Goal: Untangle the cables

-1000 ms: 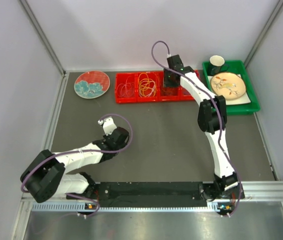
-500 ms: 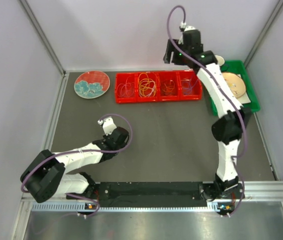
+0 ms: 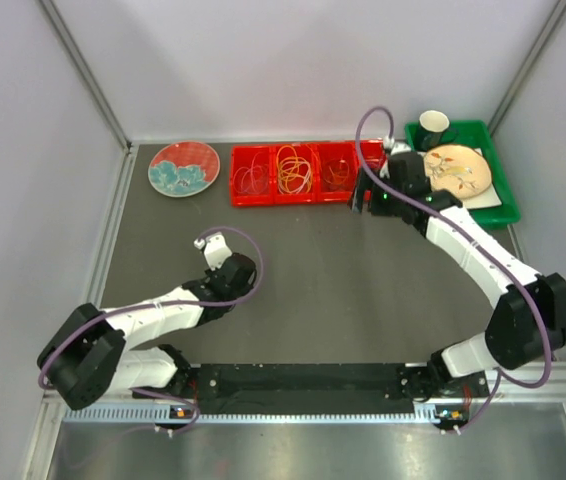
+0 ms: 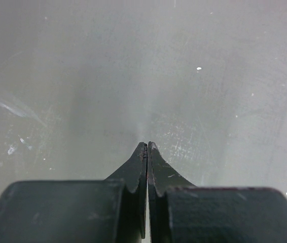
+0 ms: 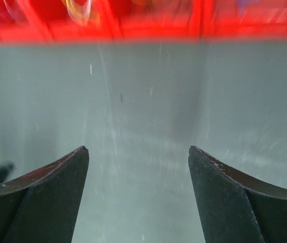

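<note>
The cables lie as thin loops in a red compartment tray (image 3: 313,196): pale loops (image 3: 253,178) at the left, orange and yellow loops (image 3: 295,170) beside them, reddish loops (image 3: 339,176) further right. My right gripper (image 3: 365,196) hangs over the tray's right front edge, hiding the last compartment. In the right wrist view it (image 5: 138,149) is open and empty above bare table, with the tray (image 5: 148,28) blurred across the top and a pale loop (image 5: 80,11) just visible. My left gripper (image 3: 225,268) rests low at the table's left middle; in the left wrist view it (image 4: 146,144) is shut on nothing.
A red and blue patterned plate (image 3: 184,169) lies left of the tray. A green bin (image 3: 498,205) at the back right holds a dark cup (image 3: 434,123) and a cream plate (image 3: 455,170). Walls close the back and both sides.
My right arm has swung down from high over the tray's back to its right front edge, with the elbow now out to the right. The left arm has barely moved.
</note>
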Robot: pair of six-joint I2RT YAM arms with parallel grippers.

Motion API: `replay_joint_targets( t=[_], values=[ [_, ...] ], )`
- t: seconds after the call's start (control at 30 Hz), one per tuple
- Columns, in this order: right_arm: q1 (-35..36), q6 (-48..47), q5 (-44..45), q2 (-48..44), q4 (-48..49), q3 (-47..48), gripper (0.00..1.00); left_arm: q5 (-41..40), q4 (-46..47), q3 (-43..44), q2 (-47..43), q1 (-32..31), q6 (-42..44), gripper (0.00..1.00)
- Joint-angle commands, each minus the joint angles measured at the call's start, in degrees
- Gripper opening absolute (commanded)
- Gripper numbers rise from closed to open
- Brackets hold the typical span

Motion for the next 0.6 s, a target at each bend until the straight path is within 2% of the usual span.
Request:
replay_joint_targets(
  t=[0.0, 0.1, 0.17, 0.3, 0.43, 0.47, 0.57],
  values=[
    [0.0, 0.1, -10.9, -10.2, 8.7, -6.4, 0.78, -0.8, -2.9, 3.1, -3.8, 0.4, 3.3, 0.00],
    [2.1, 0.1, -12.8, -15.5, 9.9, -11.8, 0.78, -9.4, -7.9, 6.1, -5.7, 0.7, 5.6, 0.00],
    [3.8, 1.1, -11.4, -17.8, 9.7, -15.2, 0.78, -16.8, -8.1, 7.0, -5.9, 1.7, 9.4, 0.00],
    [7.2, 4.2, -10.5, -21.8, 9.7, -20.2, 0.77, -24.0, -4.7, 7.1, -3.2, 7.2, 15.4, 0.00],
    [8.6, 6.4, -10.4, -24.2, 10.4, -24.8, 0.76, -26.1, 8.6, 7.0, 2.0, 13.0, 26.5, 0.00],
    [8.6, 7.1, -10.5, -24.9, 10.5, -25.3, 0.76, -26.1, 11.8, 6.9, 3.4, 13.7, 34.8, 0.00],
    [8.7, 7.6, -11.1, -26.1, 9.8, -26.1, 0.75, -24.0, 22.9, 6.6, 9.2, 16.8, 46.1, 0.00]
  ],
)
